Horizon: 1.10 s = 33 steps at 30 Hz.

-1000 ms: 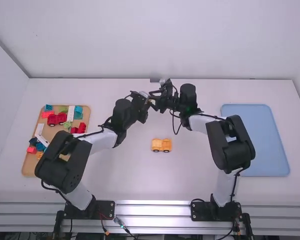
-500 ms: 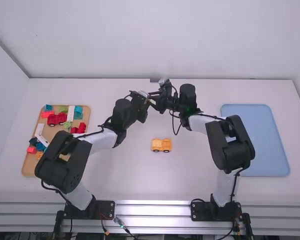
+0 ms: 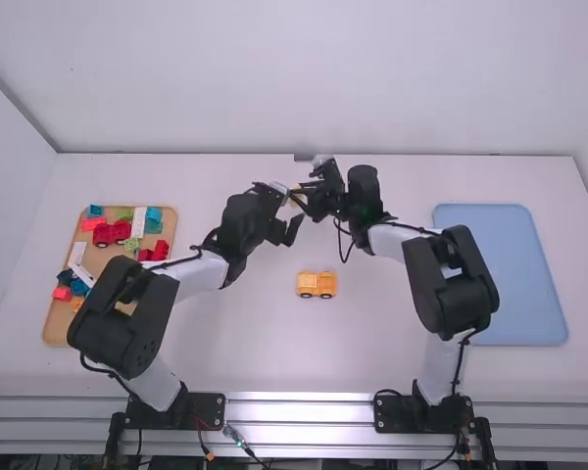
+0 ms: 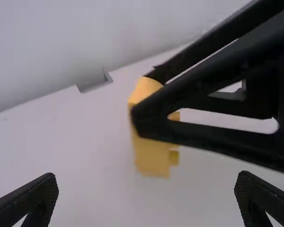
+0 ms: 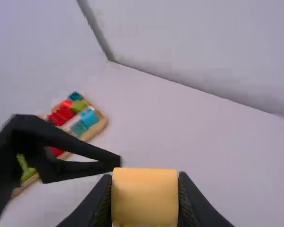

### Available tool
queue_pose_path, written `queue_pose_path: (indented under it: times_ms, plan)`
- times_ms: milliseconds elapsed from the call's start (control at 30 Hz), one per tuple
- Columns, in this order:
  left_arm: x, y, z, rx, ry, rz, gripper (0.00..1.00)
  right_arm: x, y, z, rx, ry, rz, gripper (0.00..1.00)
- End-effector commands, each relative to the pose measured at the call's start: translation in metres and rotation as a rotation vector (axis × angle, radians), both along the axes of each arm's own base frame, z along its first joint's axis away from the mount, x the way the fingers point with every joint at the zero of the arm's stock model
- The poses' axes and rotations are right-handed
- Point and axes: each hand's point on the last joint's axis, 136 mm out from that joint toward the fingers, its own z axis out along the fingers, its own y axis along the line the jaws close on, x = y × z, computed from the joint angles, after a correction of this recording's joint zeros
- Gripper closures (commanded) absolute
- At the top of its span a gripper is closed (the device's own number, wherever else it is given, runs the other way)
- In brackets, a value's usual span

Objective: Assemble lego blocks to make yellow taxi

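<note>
My left gripper (image 3: 290, 208) is open beside the right one above the table's far middle; in the left wrist view the fingers of this left gripper (image 4: 146, 196) stand wide apart. My right gripper (image 3: 299, 193) is shut on a yellow block (image 3: 295, 196). The right wrist view has the yellow block (image 5: 145, 196) squeezed between the fingers of the right gripper (image 5: 145, 198). In the left wrist view the same yellow block (image 4: 151, 146) hangs upright with studs to one side. A yellow-orange wheeled car base (image 3: 317, 284) rests on the table's middle.
On the left, a wooden tray (image 3: 57, 321) holds several red, blue, green and white blocks, including a red wheeled piece (image 3: 111, 232). A light blue mat (image 3: 505, 279) lies on the right. The back wall (image 3: 304, 78) rises behind the table.
The left gripper's fingers have opened and let go of the yellow block, which stays in the right gripper. The right gripper has turned slightly. The car base has not moved.
</note>
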Motion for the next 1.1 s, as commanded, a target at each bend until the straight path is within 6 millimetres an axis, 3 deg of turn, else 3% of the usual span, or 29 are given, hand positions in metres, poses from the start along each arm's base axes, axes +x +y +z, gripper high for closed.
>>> queue_pose_path:
  times_ms: [0, 167, 267, 467, 500, 533, 733, 867, 1067]
  plan:
    - [0.004, 0.0, 0.005, -0.012, 0.01, 0.001, 0.01, 0.03, -0.027, 0.02, -0.132, -0.104, -0.122, 0.88]
    - [0.003, 0.019, -0.01, 0.012, 0.075, 0.038, 0.01, 0.023, -0.064, 0.005, -0.408, -0.006, -0.185, 0.93]
    - [0.009, 0.039, -0.013, 0.014, 0.089, 0.083, 0.01, 0.001, -0.095, -0.01, -0.58, 0.146, -0.243, 0.94]
    - [0.024, 0.07, -0.003, -0.003, 0.042, 0.154, 0.01, -0.047, -0.116, -0.034, -0.634, 0.45, -0.309, 1.0]
    - [0.024, 0.07, -0.003, -0.003, 0.042, 0.154, 0.01, -0.047, -0.116, -0.034, -0.634, 0.45, -0.309, 1.0]
    - [0.027, 0.074, 0.001, -0.008, 0.025, 0.163, 0.01, -0.062, -0.118, -0.041, -0.638, 0.53, -0.327, 1.0]
    - [0.035, 0.076, 0.019, -0.037, -0.05, 0.172, 0.01, -0.112, -0.161, -0.07, -0.773, 0.791, -0.733, 1.0]
    - [0.036, 0.074, 0.023, -0.067, -0.054, 0.18, 0.01, -0.131, -0.166, -0.074, -0.769, 0.851, -0.923, 1.0]
    - [0.033, 0.071, 0.017, -0.068, -0.024, 0.164, 0.01, -0.143, -0.16, -0.075, -0.57, 0.986, -1.213, 1.0]
